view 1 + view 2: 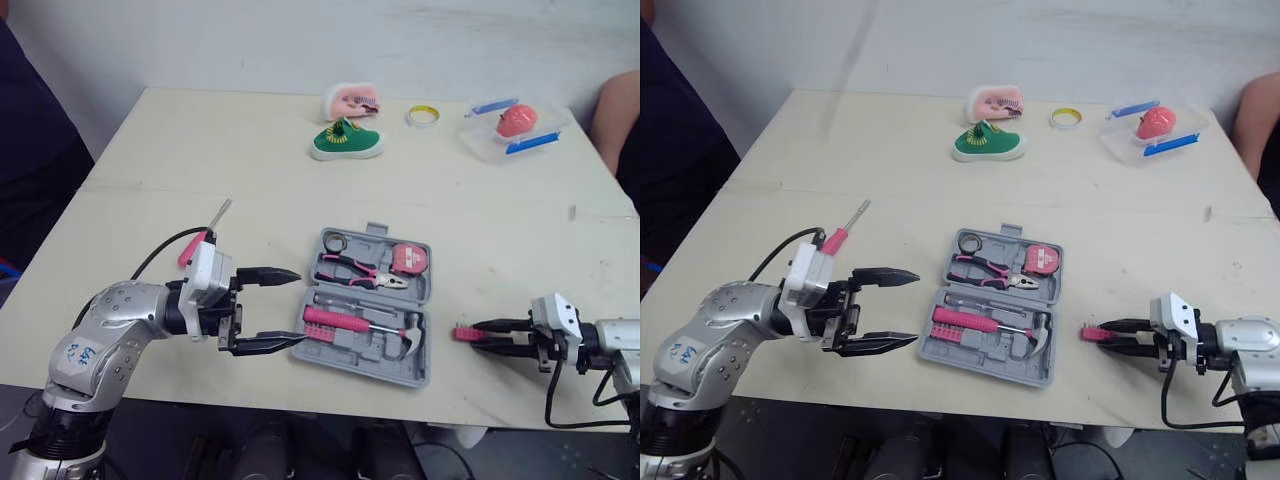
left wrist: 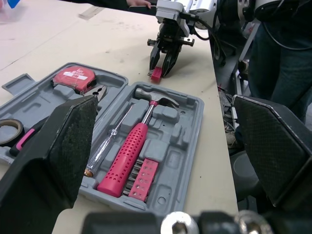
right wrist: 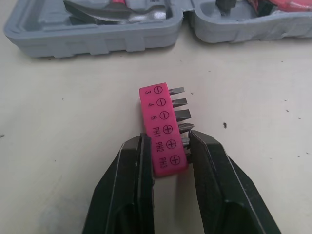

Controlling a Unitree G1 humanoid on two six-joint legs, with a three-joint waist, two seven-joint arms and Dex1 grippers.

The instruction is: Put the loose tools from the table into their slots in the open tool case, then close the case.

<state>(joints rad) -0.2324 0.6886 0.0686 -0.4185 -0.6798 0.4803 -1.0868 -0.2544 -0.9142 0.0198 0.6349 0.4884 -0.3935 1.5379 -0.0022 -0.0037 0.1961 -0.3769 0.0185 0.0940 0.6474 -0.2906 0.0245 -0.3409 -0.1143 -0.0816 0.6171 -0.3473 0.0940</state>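
Within right gripper, pink bit holder

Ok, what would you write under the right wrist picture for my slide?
The right tool pinches a pink bit holder on the table, near the grey case.

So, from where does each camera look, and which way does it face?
Left eye: on the head, facing down at the table and tool case; both arms show.
Right eye: beside it, same scene.
Left wrist: along the open left jaws, across the case, to the right jaws.
Right wrist: along the right jaws, shut on the bit holder, toward the case.
Both wrist views share the hammer.
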